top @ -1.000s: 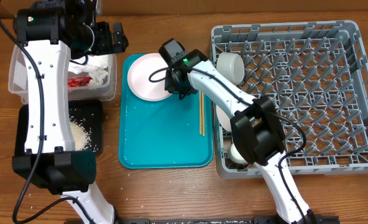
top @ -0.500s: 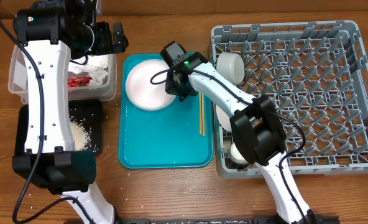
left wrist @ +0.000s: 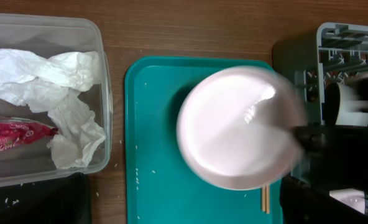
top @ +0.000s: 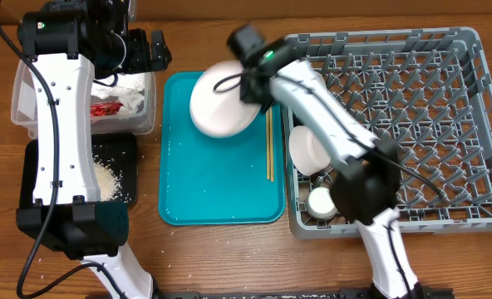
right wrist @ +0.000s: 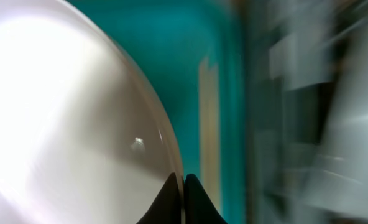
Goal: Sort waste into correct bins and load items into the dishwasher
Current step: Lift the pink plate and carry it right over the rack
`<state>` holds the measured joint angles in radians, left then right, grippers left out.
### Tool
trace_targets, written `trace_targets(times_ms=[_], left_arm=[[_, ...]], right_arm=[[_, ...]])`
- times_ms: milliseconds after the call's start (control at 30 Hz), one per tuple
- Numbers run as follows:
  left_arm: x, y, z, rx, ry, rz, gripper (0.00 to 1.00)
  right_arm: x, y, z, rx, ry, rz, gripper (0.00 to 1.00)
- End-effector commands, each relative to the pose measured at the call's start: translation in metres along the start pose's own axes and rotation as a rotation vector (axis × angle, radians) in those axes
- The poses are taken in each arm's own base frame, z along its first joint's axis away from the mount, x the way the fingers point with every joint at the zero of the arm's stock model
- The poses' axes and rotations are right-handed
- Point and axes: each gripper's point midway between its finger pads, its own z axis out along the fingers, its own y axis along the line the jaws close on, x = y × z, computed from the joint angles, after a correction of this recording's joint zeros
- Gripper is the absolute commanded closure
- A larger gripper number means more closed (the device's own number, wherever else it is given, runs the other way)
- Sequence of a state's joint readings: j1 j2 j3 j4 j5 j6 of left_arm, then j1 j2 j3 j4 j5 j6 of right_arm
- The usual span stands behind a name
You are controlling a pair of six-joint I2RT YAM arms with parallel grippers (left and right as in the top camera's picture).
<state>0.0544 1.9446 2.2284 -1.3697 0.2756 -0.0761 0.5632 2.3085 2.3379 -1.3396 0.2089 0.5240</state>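
Note:
My right gripper [top: 253, 81] [right wrist: 184, 182] is shut on the rim of a round pale pink plate [top: 223, 100] [right wrist: 66, 124] and holds it tilted above the teal tray [top: 213, 191]. The plate also shows in the left wrist view [left wrist: 237, 127]. The wooden chopsticks [top: 269, 148] [left wrist: 264, 199] lie on the tray's right side. The grey dish rack [top: 412, 124] holds a white bowl [top: 308, 149] and a small white cup [top: 321, 201]. My left gripper [top: 152, 50] hangs open and empty over the clear tub [top: 22, 104], which holds the napkin [top: 130, 90] [left wrist: 66, 74] and red wrapper [top: 105, 108] [left wrist: 16, 137].
The black tray [top: 125, 149] with rice grains [top: 106, 178] sits in front of the clear tub. A few loose grains lie on the teal tray [left wrist: 153, 155] and on the wooden table. The right arm reaches across the rack's left edge.
My right gripper has lifted the pink plate off the teal tray and carried it up and to the right, toward the rack. The left arm has not moved.

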Motion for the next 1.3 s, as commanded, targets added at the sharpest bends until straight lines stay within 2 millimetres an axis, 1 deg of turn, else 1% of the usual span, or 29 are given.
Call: trace_targets(times_ms=[0,67,133,167,233,267,333,467,533,667,800,1000,1100,1133,1167,1200,1233,1267], left_arm=[[-0.003,0.0,-0.008,-0.002,-0.021,0.004,0.0],[-0.003,0.0,-0.008,-0.003,-0.021,0.004,0.0],[-0.003,0.0,-0.008,-0.002,-0.021,0.004,0.0],[-0.003,0.0,-0.008,-0.003,-0.021,0.004,0.0],[-0.003,0.0,-0.008,-0.002,-0.021,0.004,0.0],[-0.003,0.0,-0.008,-0.003,-0.021,0.004,0.0],[-0.003,0.0,-0.008,-0.003,-0.021,0.004,0.0],[-0.003,-0.001,-0.008,-0.002,-0.021,0.005,0.0],[-0.003,-0.001,-0.008,-0.002,-0.021,0.004,0.0],[-0.003,-0.001,-0.008,-0.002,-0.021,0.005,0.0],[-0.003,-0.001,-0.008,-0.002,-0.021,0.005,0.0],[-0.004,0.0,-0.008,-0.003,-0.021,0.003,0.0],[-0.003,0.0,-0.008,-0.003,-0.021,0.003,0.0],[-0.003,0.0,-0.008,-0.003,-0.021,0.003,0.0],[-0.003,0.0,-0.008,-0.003,-0.021,0.003,0.0],[-0.003,0.0,-0.007,-0.003,-0.021,0.003,0.0],[-0.003,0.0,-0.008,-0.003,-0.021,0.003,0.0],[-0.003,0.0,-0.008,-0.003,-0.021,0.003,0.0]], right_arm=[[-0.062,-0.058,-0.147,0.132,-0.401,0.02,0.96],[-0.068,-0.094,-0.184,0.278,-0.504,0.054,0.96],[-0.068,-0.122,-0.21,0.41,-0.565,0.057,0.96],[-0.067,-0.135,-0.22,0.491,-0.578,0.029,0.96],[-0.061,-0.154,-0.228,0.622,-0.549,-0.053,0.96],[-0.058,-0.162,-0.227,0.671,-0.517,-0.095,0.96],[-0.053,-0.179,-0.221,0.746,-0.456,-0.13,0.96],[-0.047,-0.206,-0.2,0.82,-0.347,-0.149,0.96],[-0.045,-0.216,-0.186,0.851,-0.307,-0.151,0.96],[-0.046,-0.229,-0.163,0.925,-0.287,-0.152,0.96],[-0.05,-0.233,-0.144,1.002,-0.319,-0.153,0.96],[-0.044,-0.229,-0.11,0.983,-0.312,-0.151,0.96],[-0.041,-0.226,-0.098,0.953,-0.298,-0.15,0.96],[-0.04,-0.225,-0.095,0.94,-0.294,-0.148,0.93],[-0.039,-0.223,-0.093,0.924,-0.29,-0.145,0.85],[-0.04,-0.222,-0.092,0.915,-0.29,-0.142,0.72],[-0.04,-0.222,-0.091,0.912,-0.294,-0.138,0.55],[-0.042,-0.221,-0.092,0.909,-0.302,-0.132,0.41]])
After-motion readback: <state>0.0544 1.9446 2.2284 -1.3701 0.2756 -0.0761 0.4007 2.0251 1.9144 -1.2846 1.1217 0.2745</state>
